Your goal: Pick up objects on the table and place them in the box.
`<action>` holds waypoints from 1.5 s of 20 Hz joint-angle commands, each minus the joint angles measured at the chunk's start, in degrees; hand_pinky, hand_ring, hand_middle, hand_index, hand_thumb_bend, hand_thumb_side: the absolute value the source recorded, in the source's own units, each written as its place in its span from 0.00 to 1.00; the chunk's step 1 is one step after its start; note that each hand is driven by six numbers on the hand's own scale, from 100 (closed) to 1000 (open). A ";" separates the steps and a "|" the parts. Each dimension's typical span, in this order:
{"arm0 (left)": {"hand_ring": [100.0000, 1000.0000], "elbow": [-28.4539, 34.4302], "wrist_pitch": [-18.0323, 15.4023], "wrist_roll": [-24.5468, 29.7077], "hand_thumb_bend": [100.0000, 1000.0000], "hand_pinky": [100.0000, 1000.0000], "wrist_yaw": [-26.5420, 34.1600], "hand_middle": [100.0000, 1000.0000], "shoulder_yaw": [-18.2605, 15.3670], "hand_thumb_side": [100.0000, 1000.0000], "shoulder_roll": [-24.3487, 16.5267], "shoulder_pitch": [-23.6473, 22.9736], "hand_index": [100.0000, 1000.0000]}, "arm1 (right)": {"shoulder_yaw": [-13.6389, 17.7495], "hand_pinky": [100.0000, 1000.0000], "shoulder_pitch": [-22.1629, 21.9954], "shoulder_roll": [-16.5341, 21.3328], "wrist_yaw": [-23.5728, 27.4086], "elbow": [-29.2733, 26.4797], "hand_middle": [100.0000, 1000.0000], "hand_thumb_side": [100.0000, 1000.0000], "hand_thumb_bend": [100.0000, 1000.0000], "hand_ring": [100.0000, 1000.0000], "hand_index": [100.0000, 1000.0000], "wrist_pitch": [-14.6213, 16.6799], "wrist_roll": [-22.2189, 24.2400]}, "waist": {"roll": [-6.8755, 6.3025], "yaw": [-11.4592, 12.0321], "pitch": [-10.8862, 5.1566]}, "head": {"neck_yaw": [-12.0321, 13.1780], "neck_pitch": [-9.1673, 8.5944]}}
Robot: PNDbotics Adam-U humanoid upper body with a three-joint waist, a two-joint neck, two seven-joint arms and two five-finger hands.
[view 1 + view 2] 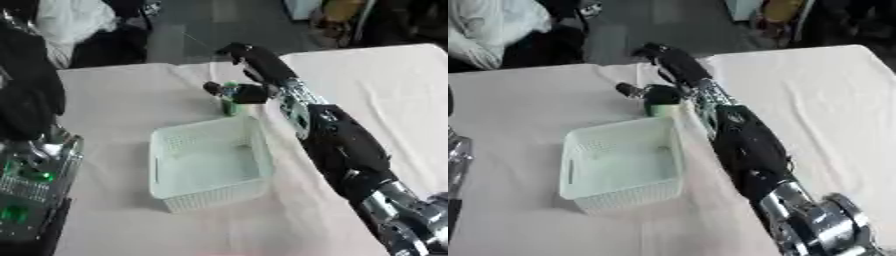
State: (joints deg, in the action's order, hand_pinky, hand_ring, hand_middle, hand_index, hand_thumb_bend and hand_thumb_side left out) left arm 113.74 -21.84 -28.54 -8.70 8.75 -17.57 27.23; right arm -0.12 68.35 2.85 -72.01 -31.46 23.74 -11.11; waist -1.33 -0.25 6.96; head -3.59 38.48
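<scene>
A white mesh box (208,162) stands in the middle of the table, with nothing showing inside it. Just behind its far right corner stands a small green object (229,102), upright. My right hand (248,91) reaches in from the lower right along the box's right side. Its thumb crosses in front of the green object, its fingers open above it. Part of the object is hidden by the hand. My left arm (31,170) shows at the left edge; its hand shows at the top left.
The table is covered with a pale cloth (122,100). Dark and white bundles (83,30) lie beyond the table's far left edge. The table's far edge (350,50) runs close behind my right hand.
</scene>
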 commanded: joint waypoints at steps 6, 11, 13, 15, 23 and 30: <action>0.77 0.85 -0.46 0.02 0.24 0.63 0.47 0.89 0.11 1.00 -0.11 1.86 0.90 | 0.78 0.64 2.14 0.47 -3.26 -0.43 0.77 1.00 0.59 0.64 0.87 -1.09 0.83 | 0.13 0.80 0.25 | -0.82 -1.94; 0.77 0.85 -0.52 0.10 0.24 0.63 0.58 0.89 0.18 1.00 -0.09 2.18 0.90 | 1.38 0.68 2.12 0.57 -6.26 0.01 0.78 1.00 0.59 0.66 0.87 -1.87 -0.07 | 0.16 1.10 0.78 | -0.95 -2.78; 0.77 0.85 -0.54 0.12 0.24 0.63 0.62 0.89 0.21 1.00 -0.10 2.26 0.90 | 1.51 0.70 2.22 0.61 -7.00 0.14 0.78 1.00 0.58 0.68 0.87 -2.04 -0.44 | 0.19 1.23 0.96 | -0.96 -3.04; 0.77 0.85 -0.56 0.17 0.24 0.63 0.68 0.89 0.25 1.00 -0.12 2.35 0.90 | 1.57 0.72 2.41 0.70 -7.71 0.19 0.79 1.00 0.58 0.70 0.87 -2.20 -0.79 | 0.25 1.39 1.22 | -1.00 -3.34; 0.77 0.85 -0.57 0.22 0.24 0.63 0.86 0.89 0.28 1.00 -0.17 2.46 0.90 | 2.14 0.74 3.17 1.16 -8.21 0.04 0.81 1.00 0.59 0.74 0.86 -3.10 -2.53 | 0.35 1.71 1.83 | -0.98 -3.84; 0.77 0.85 -0.66 0.30 0.24 0.63 0.96 0.89 0.40 1.00 -0.23 2.78 0.90 | 3.53 0.97 4.67 1.38 -6.84 -0.95 0.88 1.00 0.55 0.87 0.91 -5.20 -10.18 | 0.49 2.04 2.27 | -1.76 -4.69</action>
State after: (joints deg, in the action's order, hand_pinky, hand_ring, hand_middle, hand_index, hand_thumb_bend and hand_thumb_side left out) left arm 113.74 -22.42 -28.36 -7.99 9.07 -17.56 29.05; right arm 2.82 71.30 3.19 -79.26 -31.32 18.98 -19.53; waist -0.82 1.71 10.06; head -4.62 34.86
